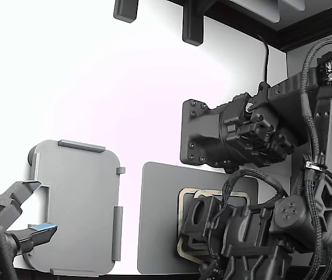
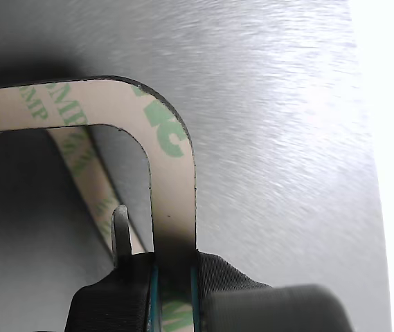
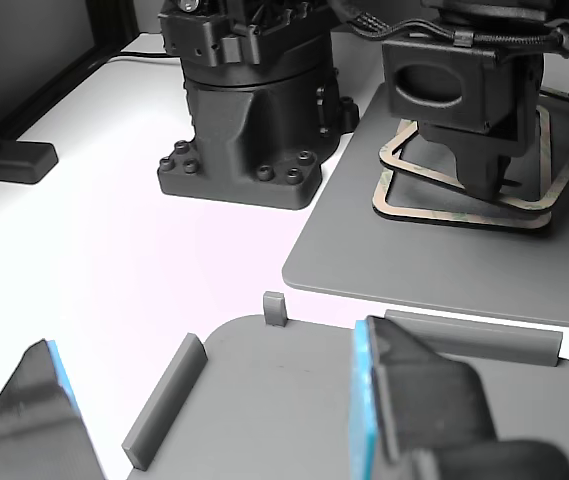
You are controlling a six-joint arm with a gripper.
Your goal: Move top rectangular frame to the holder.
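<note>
The top rectangular frame [image 2: 172, 180] is beige with green print, and my gripper [image 2: 174, 266] is shut on one of its long sides. It stands raised above the like frame [image 2: 79, 162] under it, casting a shadow on the dark grey mat [image 2: 287, 104]. In the other view my gripper [image 3: 491, 185] stands inside the two frames, the top one [image 3: 434, 172] tilted up over the lower one [image 3: 444, 216]. In the exterior view the arm hides most of the frames [image 1: 181, 224]. The holder [image 1: 78, 204], a light grey tray with edge tabs, lies bare at that view's left.
A second arm's gripper [image 1: 34, 210] with blue pads [image 3: 369, 420] hangs open over the holder [image 3: 294, 390]. The arm's black base [image 3: 244, 130] stands beside the mat [image 3: 414, 270]. A black foot [image 3: 14, 160] sits at the table's far side.
</note>
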